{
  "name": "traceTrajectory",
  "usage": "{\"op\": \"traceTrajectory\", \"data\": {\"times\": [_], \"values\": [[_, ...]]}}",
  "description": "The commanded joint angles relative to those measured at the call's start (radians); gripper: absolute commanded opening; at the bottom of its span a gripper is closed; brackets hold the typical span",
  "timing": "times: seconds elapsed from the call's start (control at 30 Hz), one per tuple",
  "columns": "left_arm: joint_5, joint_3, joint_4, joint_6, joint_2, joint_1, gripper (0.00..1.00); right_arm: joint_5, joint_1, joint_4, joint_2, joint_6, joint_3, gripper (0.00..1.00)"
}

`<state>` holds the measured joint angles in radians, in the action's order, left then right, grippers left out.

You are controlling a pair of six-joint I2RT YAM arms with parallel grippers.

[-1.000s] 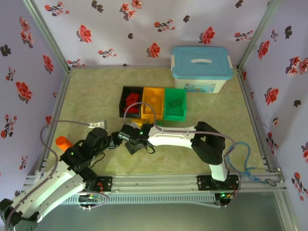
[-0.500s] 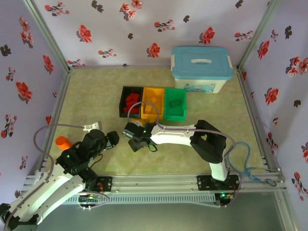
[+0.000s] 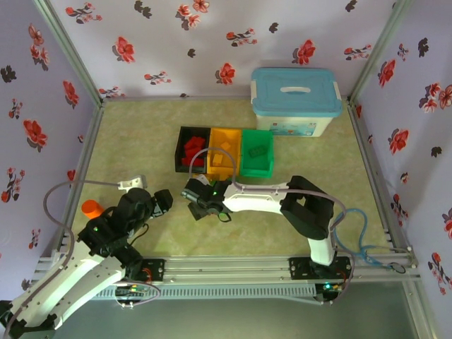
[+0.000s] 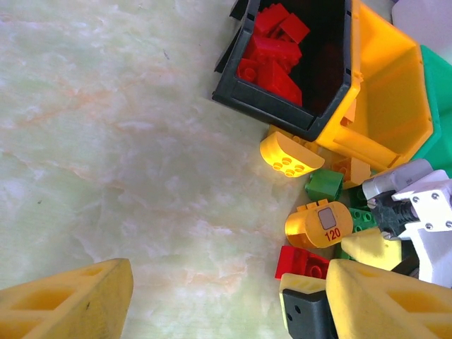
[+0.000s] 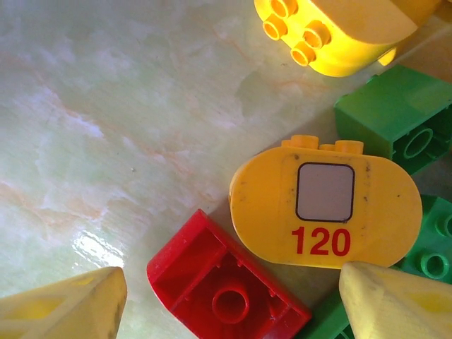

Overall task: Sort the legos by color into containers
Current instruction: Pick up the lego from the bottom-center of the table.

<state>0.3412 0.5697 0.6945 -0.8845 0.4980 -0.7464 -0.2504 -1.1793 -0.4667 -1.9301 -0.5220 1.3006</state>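
Item: red lego (image 5: 219, 282), on table (image 5: 106, 106), lower centre of the right wrist frame, touching yellow "120" brick (image 5: 325, 205).
Handling: likely light, rigid, slick; pinch across flat sides.
Destination: black container (image 4: 272, 113).
Right end effector (image 5: 227, 307): released, straddling it.
Left end effector (image 4: 226, 304): released, empty.

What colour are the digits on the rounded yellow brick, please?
Red, on the yellow brick; clearest in the right wrist view.

Red "120" is printed on a yellow rounded lego (image 5: 325, 212).
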Motion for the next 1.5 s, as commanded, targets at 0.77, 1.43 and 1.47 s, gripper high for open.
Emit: {"op": "traceTrajectory", "data": {"times": [0.77,1.43,1.47], "values": [[0.024,-0.060,-0.159,0.046,0.057,-0.003,0.73,-0.078,-0.051,0.114,0.001,-0.057,-0.126,0.76],[0.059,-0.055,-0.174,0.111,0.071,-0.001,0.73,-0.044,-0.051,0.049,0.066,-0.035,-0.100,0.39],[0.060,-0.052,-0.176,0.114,0.072,-0.001,0.73,-0.046,-0.051,0.044,0.085,-0.025,-0.096,0.38]]}}
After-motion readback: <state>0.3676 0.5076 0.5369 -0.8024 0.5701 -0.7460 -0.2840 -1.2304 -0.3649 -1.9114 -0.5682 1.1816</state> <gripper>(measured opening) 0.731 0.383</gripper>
